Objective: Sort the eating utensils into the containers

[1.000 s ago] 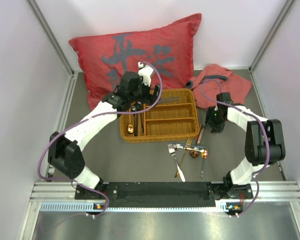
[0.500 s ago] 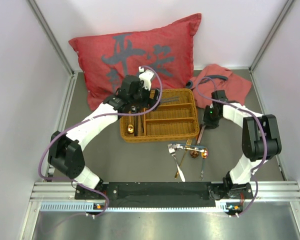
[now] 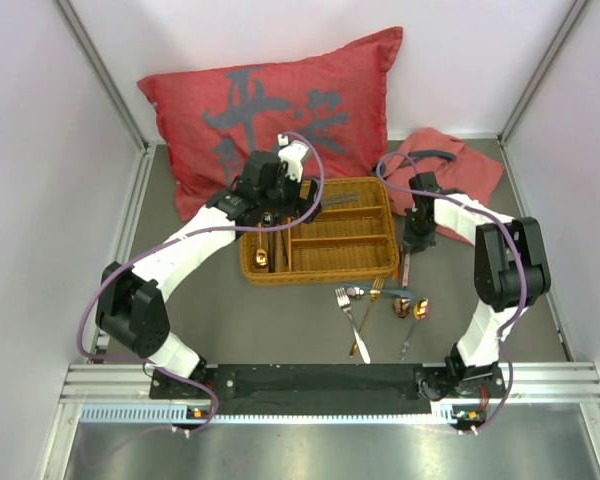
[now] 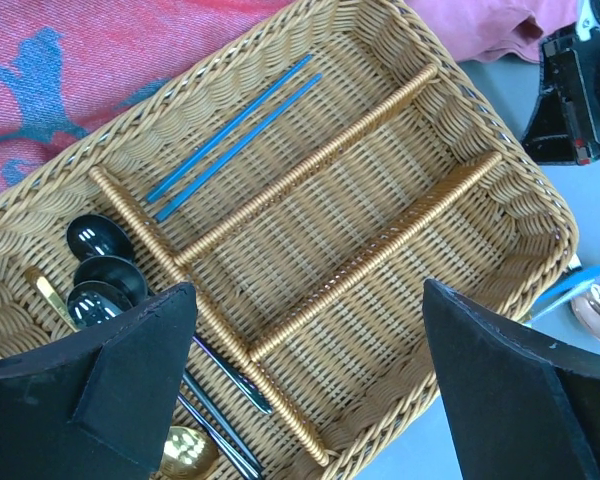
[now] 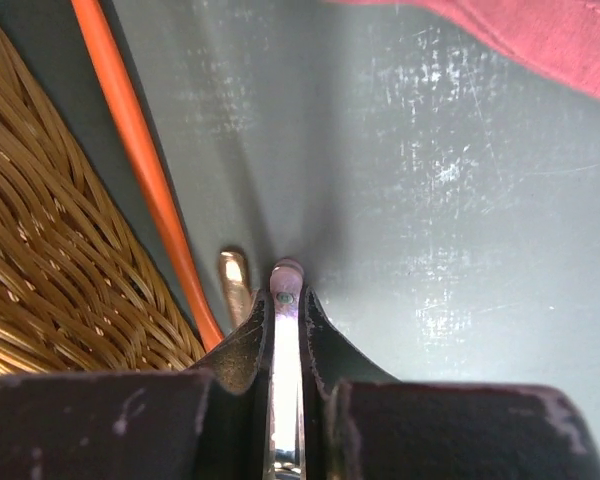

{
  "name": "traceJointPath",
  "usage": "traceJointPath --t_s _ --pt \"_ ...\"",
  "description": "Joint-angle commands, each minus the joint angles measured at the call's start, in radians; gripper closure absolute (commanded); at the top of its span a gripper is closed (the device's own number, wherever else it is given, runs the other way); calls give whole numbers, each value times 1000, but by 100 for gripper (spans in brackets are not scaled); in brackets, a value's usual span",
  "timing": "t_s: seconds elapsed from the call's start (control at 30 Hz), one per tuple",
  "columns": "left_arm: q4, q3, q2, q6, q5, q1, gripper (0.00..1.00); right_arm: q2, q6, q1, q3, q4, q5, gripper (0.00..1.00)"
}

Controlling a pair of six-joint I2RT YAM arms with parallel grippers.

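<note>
The right gripper (image 5: 285,312) is pinched nearly closed on a slim silver handle (image 5: 285,280), whose rounded end pokes just past the fingertips (spoon, fork or knife, the wrist view cannot say which, since the working end is hidden under the jaws). Just beside it lies a gold handle (image 5: 234,285), then what looks like an orange chopstick (image 5: 130,140) running along the outer wall of the wicker tray (image 5: 40,230), all on the grey table (image 5: 430,250), with a pink cloth (image 5: 540,40) further off. The grip sits at the very end of the handle, so the piece will likely hang and swing. I would lift straight up and slowly until it is clear of its two neighbours, then raise it above the wicker rim before moving sideways, and lay it lengthwise in one compartment rather than drop it. The left gripper (image 4: 308,300) hovers spread wide and empty over the tray, so the right arm should come in from its own side. Inside, blue chopsticks (image 4: 235,130) fill the short compartment nearest the red cushion (image 3: 280,100), black spoons (image 4: 100,265) and a gold spoon (image 4: 185,452) share the long one, and the loose utensils (image 3: 380,298) wait on the table in front.
</note>
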Motion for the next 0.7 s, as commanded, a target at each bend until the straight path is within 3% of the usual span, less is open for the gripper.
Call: traceJointPath --t_s 0.0,0.33,0.67 --pt "11 12 -40 -18 39 5 2 6 -52 2 -20 -29 62 100" --pt "185 -26 -31 -184 212 5 1 -278 -29 -1 35 -18 120 100" --pt "427 -34 53 -392 453 -9 3 -464 -24 1 214 -76 103 100"
